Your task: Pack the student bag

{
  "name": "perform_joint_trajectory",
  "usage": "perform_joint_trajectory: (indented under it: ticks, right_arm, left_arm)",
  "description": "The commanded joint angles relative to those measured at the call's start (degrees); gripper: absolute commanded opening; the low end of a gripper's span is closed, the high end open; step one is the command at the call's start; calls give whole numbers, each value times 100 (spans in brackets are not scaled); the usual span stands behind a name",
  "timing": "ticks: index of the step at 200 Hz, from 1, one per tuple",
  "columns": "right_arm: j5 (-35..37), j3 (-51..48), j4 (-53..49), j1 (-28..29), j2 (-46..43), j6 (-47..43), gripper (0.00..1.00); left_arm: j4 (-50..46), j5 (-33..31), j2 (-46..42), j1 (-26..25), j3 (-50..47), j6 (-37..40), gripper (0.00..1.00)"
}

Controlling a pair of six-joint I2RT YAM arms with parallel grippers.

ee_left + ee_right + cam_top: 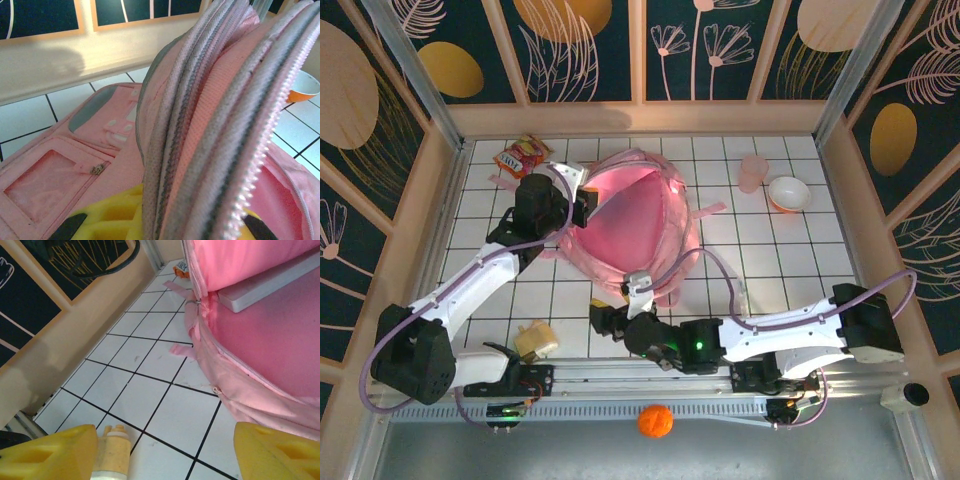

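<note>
Pale-pink student bag [638, 215] is lying open on the middle of the tiled table [770, 250]; your left gripper [582, 205] is pinching its zipped rim, your right gripper [165, 455] is hovering beside it, fingers spread wide

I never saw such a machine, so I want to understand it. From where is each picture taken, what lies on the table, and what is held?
Two robot arms work at a tiled table. One picture looks down from above; the other two come from cameras on the wrists. The left gripper is shut on the zip rim of the student bag, holding it open. The right gripper is open, holding nothing. Also on the table: a snack packet, a pink cup, a bowl and a small bottle.
</note>
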Motion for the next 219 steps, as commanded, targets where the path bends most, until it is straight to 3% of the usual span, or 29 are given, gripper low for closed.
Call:
perform_joint_trajectory:
  ticks: [1,31,76,104,143,168,193,219]
  right_arm:
    - [469,-362,1333,149,-115,-977,73]
    - [456,-832,2442,164,-115,-1747,79]
    - [442,-1417,3025,138,-432,-2067,97]
    - [362,-1899,3417,47,-683,-2182,99]
    - [-1058,-2001,3487,-451,-618,-2513,99]
    - [-2615,-1978,3880,-795,-193,-3605,99]
    - [-3715,-1994,4474,-842,260,-5221,99]
    - [-4732,-1229,3249,-1071,844,-6145,99]
  left_arm:
    - [858,-7,-293,9,-44,-108,0]
    - [812,27,-386,8,-197,35,0]
    - [1052,91,-673,9,-583,157,0]
    - [1108,141,-688,8,-680,107,0]
    - [1206,92,-672,8,-743,231,0]
    - [1051,263,-571,8,-538,268,0]
    - [887,431,-470,9,-407,316,0]
    - [878,508,-476,8,-404,323,0]
